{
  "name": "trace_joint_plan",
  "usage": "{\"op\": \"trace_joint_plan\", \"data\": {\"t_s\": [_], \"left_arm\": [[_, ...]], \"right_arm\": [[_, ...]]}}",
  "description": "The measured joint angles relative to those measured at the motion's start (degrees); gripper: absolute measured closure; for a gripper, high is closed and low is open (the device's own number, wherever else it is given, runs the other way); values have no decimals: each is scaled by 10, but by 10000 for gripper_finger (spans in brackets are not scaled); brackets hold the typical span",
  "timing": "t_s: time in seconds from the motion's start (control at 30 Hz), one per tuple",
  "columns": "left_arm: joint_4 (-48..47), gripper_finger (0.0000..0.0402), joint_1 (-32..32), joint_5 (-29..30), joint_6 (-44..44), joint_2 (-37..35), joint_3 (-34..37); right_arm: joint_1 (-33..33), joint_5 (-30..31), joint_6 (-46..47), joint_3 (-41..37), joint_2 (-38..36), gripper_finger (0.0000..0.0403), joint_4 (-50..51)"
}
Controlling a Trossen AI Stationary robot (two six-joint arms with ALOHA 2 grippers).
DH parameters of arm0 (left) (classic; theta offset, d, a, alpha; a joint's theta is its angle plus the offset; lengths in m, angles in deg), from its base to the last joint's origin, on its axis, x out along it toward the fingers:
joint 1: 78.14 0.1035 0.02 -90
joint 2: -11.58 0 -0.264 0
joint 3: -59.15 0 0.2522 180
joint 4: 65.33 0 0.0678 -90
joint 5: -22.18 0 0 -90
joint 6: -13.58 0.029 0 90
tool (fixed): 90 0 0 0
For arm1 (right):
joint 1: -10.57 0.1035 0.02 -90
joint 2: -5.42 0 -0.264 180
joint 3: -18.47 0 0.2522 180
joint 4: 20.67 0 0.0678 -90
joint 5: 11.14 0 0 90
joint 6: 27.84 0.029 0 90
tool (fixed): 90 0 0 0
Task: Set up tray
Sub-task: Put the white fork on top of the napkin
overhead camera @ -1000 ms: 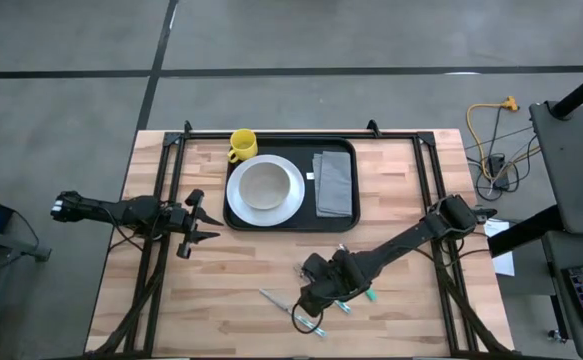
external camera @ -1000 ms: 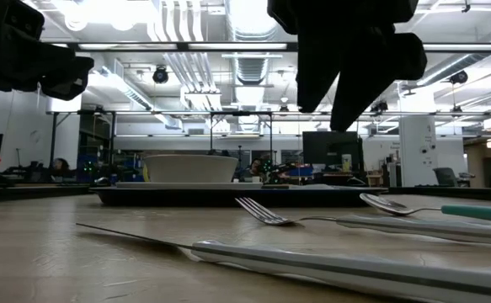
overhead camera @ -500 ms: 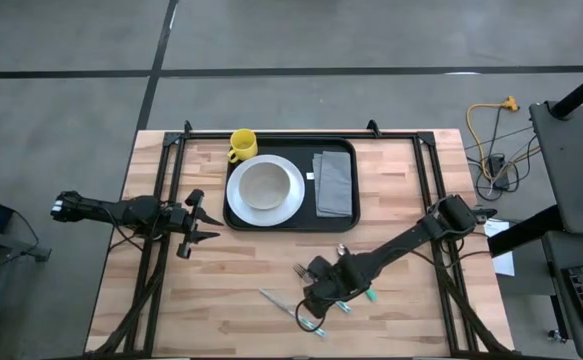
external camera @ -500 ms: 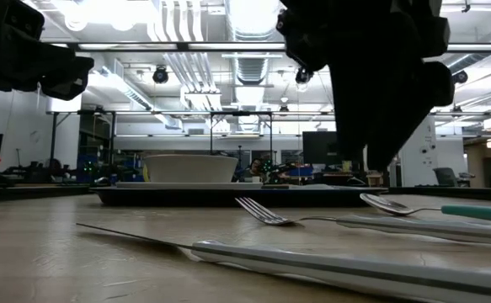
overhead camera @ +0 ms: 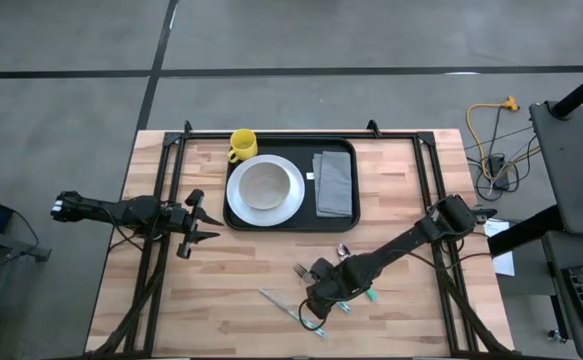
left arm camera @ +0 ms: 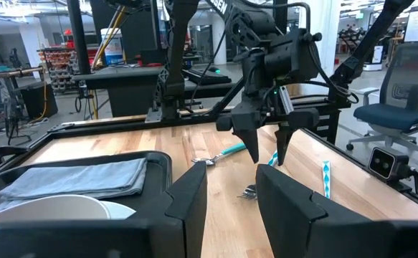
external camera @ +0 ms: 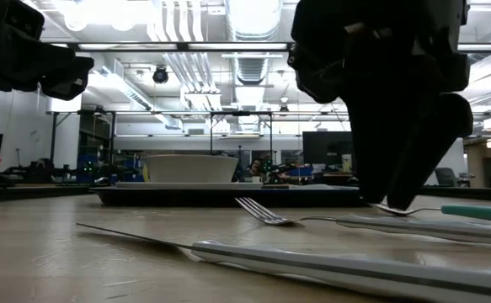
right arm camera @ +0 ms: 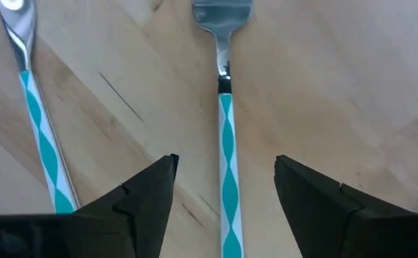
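Fingers apart, right gripper (right arm camera: 223, 188) straddling fork (right arm camera: 225, 136) handle; left gripper (overhead camera: 193, 224) open, idle.

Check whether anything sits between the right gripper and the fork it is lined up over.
Nothing visible does. The right gripper hangs open directly above the fork, one finger on either side of its teal-patterned handle, with only bare table beneath. The spoon lies apart, outside the fingers. The left gripper waits beside the tray.

wood table (overhead camera: 241, 270), tray (overhead camera: 343, 148), mug (overhead camera: 241, 144), fork (right arm camera: 224, 115), spoon (right arm camera: 29, 93), knife (overhead camera: 276, 299)
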Motion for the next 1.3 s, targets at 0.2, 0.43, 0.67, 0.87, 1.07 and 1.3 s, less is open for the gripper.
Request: {"op": "trace_joint_plan", "data": {"t_s": [0.2,0.43,0.67,0.87,1.07,1.3], "left_arm": [[0,299,0,0,0,0,0],[0,299,0,0,0,0,0],[0,299,0,0,0,0,0],[0,299,0,0,0,0,0],[0,299,0,0,0,0,0],[0,299,0,0,0,0,0]], "right_arm": [[0,-11,6,-20,0,191,-22],[-2,-36,24,-38,-1,235,-25],[-8,-55,32,-44,-2,309,-21],[-10,-63,29,-44,-2,374,-28],[-15,-68,71,-44,-2,384,-30],[-20,-65,67,-39,-2,384,-29]]}}
